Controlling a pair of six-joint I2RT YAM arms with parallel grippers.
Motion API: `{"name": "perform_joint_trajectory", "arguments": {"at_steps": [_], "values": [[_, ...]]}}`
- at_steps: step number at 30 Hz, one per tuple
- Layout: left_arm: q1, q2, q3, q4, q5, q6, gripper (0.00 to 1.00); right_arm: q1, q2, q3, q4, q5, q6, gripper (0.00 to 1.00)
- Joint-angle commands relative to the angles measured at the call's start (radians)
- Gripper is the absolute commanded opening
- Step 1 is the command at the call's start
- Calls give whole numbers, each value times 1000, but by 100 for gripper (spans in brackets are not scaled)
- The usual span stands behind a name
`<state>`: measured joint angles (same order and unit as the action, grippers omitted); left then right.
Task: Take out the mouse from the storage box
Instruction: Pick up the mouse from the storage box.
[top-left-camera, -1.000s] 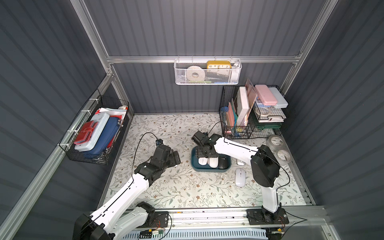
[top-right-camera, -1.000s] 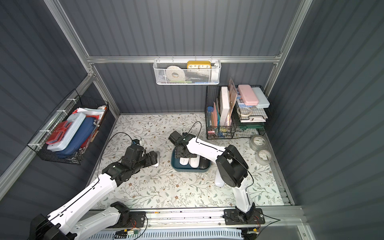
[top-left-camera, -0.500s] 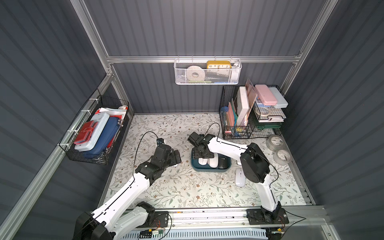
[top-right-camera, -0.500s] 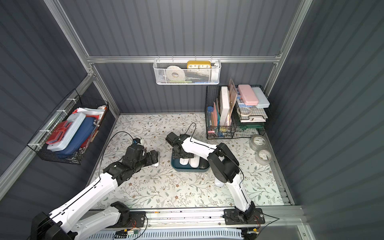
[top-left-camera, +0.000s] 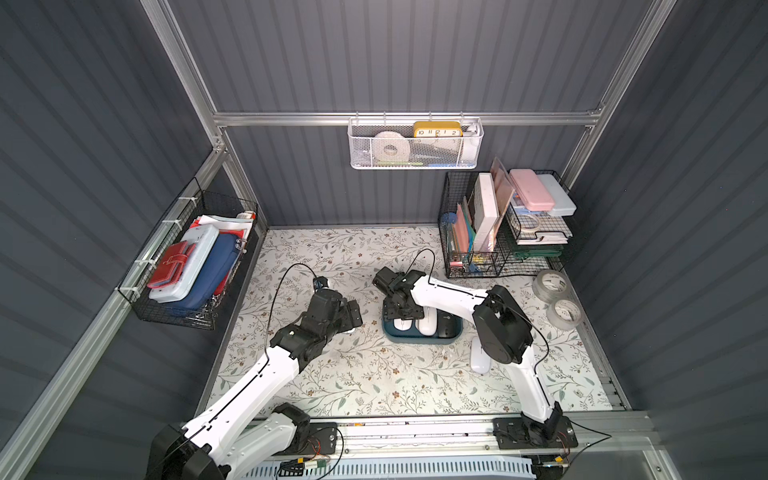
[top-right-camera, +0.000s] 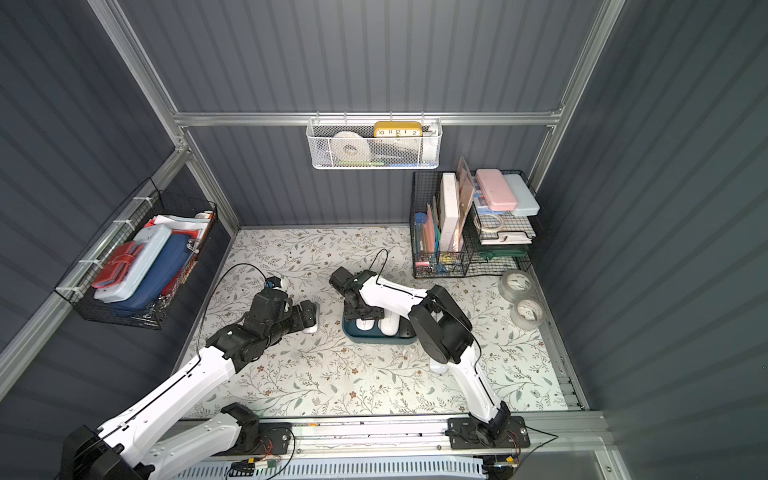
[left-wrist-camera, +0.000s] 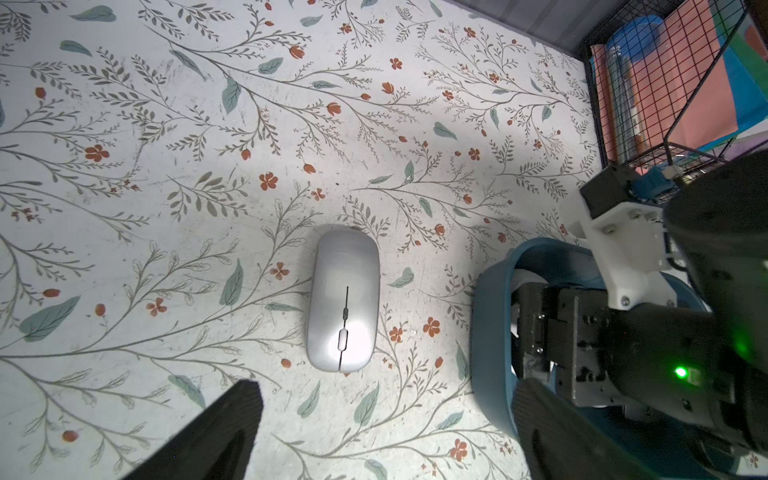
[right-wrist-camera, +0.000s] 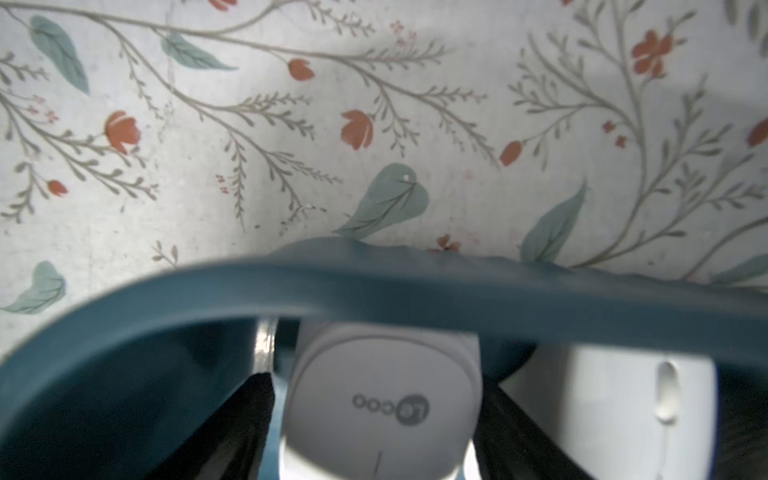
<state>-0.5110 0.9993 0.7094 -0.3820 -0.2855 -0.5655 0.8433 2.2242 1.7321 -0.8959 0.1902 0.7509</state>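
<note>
Floral tabletop (right-wrist-camera: 249, 166), teal storage box (right-wrist-camera: 374, 282). White mouse (right-wrist-camera: 382, 374) inside lies between right end effector (right-wrist-camera: 376, 419) fingers (right-wrist-camera: 232, 424); grip cannot be told.

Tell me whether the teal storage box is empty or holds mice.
Not empty. In a top view the storage box holds a black mouse and two white mice.

the floral counter (top-left-camera: 353, 374) carries the teal storage box (top-left-camera: 419, 338), with a silver mouse (left-wrist-camera: 344, 299) and a white mouse (top-left-camera: 479, 361) beside it. two tape rolls (top-left-camera: 550, 284) and a black wire rack (top-left-camera: 473, 270) stand at its right.
</note>
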Motion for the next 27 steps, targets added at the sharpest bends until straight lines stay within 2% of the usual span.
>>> {"name": "perform_joint_trajectory", "arguments": {"at_steps": [1, 5, 12, 22, 27], "values": [[-1, -18, -8, 2, -8, 13, 99, 8, 18, 14, 1, 6, -1, 75], [-1, -28, -10, -9, -9, 7, 99, 8, 18, 13, 1, 13, -2, 75], [-1, -44, -10, -24, -8, -5, 99, 13, -26, -12, 9, 25, -8, 63], [-1, -48, 0, -34, -7, -11, 99, 22, -185, -75, 23, 91, -29, 60], [-1, -63, 13, -69, -51, -28, 99, 52, -245, -80, -4, 91, -45, 60]]}}
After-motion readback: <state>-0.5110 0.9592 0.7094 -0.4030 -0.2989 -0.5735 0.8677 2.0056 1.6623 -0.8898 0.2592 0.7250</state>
